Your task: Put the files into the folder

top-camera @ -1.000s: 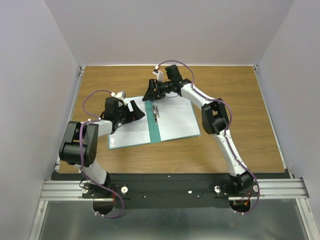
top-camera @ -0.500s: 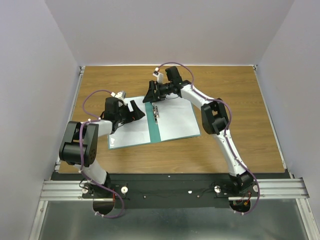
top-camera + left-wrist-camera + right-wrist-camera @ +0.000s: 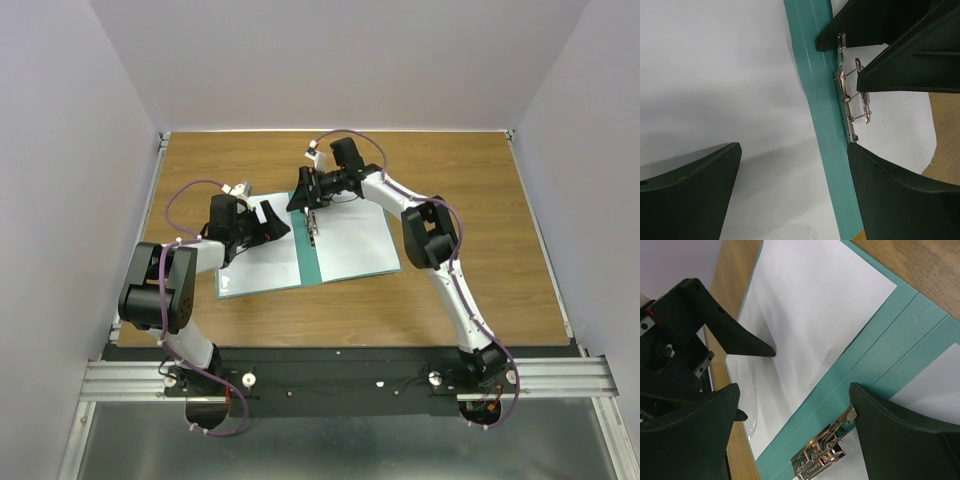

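White paper sheets (image 3: 255, 262) fill the open teal-green folder (image 3: 308, 258) on the brown wooden table (image 3: 460, 190). Left gripper (image 3: 278, 220) and right gripper (image 3: 298, 196) gape wide, empty, near its silver metal clip (image 3: 313, 228).

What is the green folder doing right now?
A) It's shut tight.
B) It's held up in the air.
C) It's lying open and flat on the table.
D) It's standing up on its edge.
C: the folder lies spread open on the table. Its green middle strip and metal clip show between the left sheet and the right sheet.
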Robot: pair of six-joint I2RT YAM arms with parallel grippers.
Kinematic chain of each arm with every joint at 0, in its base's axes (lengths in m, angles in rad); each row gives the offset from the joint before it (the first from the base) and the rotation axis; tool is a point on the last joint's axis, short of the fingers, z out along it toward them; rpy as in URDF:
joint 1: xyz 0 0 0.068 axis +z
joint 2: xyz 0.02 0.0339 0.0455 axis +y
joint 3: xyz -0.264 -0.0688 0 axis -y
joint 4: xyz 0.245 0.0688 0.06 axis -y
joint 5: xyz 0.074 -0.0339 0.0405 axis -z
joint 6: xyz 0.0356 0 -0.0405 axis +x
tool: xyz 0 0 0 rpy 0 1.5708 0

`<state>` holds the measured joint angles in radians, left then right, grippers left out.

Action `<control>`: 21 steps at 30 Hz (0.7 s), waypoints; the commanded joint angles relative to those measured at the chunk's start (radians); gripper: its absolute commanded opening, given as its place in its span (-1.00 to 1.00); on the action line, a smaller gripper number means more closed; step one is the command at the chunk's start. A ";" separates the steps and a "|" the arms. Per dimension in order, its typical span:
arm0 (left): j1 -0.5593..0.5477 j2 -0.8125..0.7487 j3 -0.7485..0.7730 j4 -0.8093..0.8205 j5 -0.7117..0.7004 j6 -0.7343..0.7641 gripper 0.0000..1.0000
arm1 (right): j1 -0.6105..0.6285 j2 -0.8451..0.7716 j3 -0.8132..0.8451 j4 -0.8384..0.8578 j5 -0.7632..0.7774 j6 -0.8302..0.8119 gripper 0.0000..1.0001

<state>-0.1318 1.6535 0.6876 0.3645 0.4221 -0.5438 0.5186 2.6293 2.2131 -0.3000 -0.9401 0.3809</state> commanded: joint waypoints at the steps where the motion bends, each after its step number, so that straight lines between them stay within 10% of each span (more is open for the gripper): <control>1: 0.006 0.029 -0.010 -0.021 0.001 -0.002 0.94 | 0.020 -0.058 -0.026 -0.001 -0.032 -0.030 0.97; 21: 0.006 0.034 -0.005 -0.021 -0.002 0.001 0.94 | 0.024 -0.130 -0.087 -0.001 -0.034 -0.068 0.97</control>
<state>-0.1318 1.6573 0.6876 0.3710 0.4221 -0.5446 0.5301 2.5664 2.1620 -0.3008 -0.9512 0.3386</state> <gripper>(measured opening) 0.970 0.987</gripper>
